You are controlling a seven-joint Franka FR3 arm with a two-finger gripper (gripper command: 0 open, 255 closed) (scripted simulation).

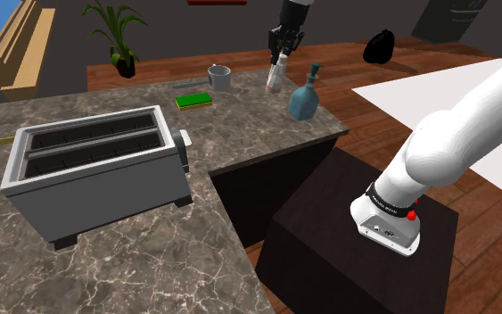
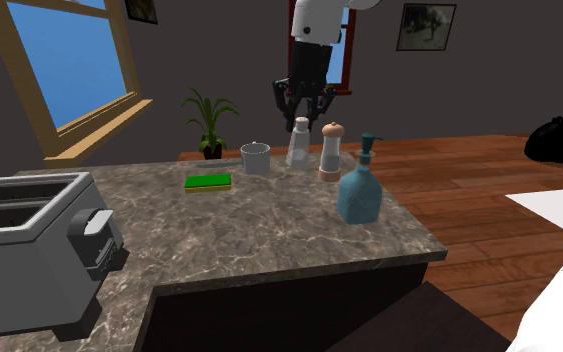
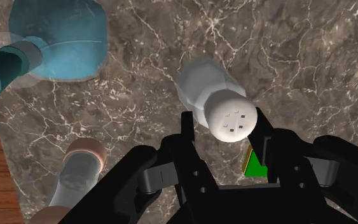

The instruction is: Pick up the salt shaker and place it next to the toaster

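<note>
The salt shaker is a pale clear bottle with a white holed cap. My gripper comes down on it from above, still open around its cap end, and the shaker stands on the far end of the marble counter. One black finger is on each side of the cap, not yet gripping it. The silver toaster stands at the near end of the counter, far from the gripper, and at the second exterior view's lower left.
A brown-topped pepper mill stands right beside the shaker. A teal soap dispenser is just nearer, by the counter edge. A green sponge and a small grey cup lie towards the toaster. Wooden floor lies beyond the counter.
</note>
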